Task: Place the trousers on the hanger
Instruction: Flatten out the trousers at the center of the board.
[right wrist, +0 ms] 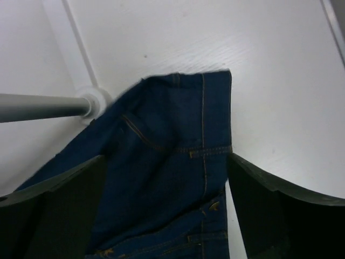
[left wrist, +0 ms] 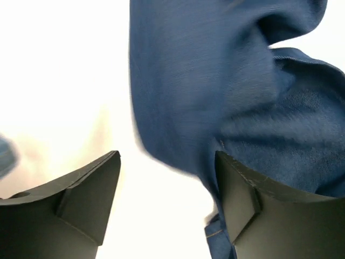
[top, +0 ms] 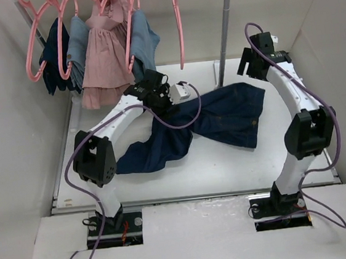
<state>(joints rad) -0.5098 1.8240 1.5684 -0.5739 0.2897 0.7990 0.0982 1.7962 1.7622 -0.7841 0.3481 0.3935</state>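
The long dark navy denim trousers (top: 227, 114) lie crumpled flat on the white desk (top: 226, 161), the waistband and pockets at the foot of the grey upright pole (top: 224, 31), the legs trailing away from the pole to its left and toward my bases. My left gripper (left wrist: 167, 159) is released, jaws spread low over a fold of leg fabric well left of the pole; the cloth brushes the right-hand finger but nothing is pinched, and I judge this pose a set-up for catching that fold. My right gripper (right wrist: 166, 159) is also released and empty, hanging high just right of the pole, looking down on the waistband corner so I can pick a grip there. The thin pink plastic hanger (top: 178, 24) hangs bare just left of the pole. Further left of the pole, like hangers carry a pink dress (top: 106, 50), light blue garments (top: 80, 40) and a small dark navy garment (top: 50, 49). The pole and that crowded row could hem in the lift.
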